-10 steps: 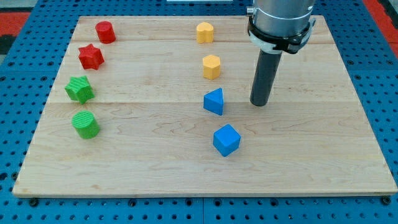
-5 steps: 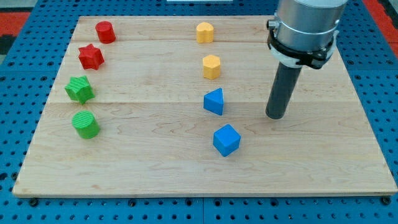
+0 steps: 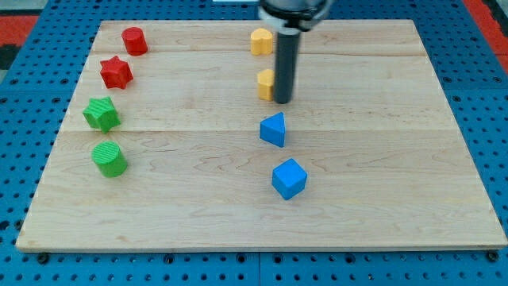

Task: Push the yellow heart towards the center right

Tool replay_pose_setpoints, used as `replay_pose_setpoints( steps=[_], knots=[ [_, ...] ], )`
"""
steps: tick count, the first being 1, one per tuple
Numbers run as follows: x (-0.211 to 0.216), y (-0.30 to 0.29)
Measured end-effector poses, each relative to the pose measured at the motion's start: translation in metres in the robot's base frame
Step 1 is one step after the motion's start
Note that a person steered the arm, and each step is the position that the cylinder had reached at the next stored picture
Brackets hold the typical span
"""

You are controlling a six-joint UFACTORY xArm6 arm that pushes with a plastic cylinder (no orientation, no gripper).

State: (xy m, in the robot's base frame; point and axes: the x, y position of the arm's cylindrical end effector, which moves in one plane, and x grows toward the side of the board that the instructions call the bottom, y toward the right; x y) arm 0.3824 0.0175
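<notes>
The yellow heart (image 3: pixel 259 40) sits near the view's top centre of the wooden board (image 3: pixel 413 159). The dark rod comes down just to the heart's right. My tip (image 3: pixel 284 101) rests on the board below the heart, against the right side of a yellow hexagon block (image 3: pixel 265 84), and the rod covers part of that block. The rod does not touch the heart.
A blue triangle block (image 3: pixel 273 129) and a blue cube (image 3: pixel 289 178) lie below my tip. At the view's left stand a red cylinder (image 3: pixel 134 40), a red star (image 3: pixel 116 72), a green star (image 3: pixel 101 114) and a green cylinder (image 3: pixel 109 159).
The rod first moved right and down, then swung left and up to the yellow hexagon's right side. No block has visibly moved.
</notes>
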Motion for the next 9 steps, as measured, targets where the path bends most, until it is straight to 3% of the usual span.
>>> replay_pose_setpoints(
  steps=[1, 2, 4, 5, 6, 7, 8, 9],
  knots=[
    [0.003, -0.064],
    [-0.026, -0.100],
    [-0.127, -0.071],
    [-0.155, -0.042],
    [-0.105, 0.022],
    [-0.025, 0.094],
    [-0.032, 0.120],
    [-0.080, 0.094]
  ],
)
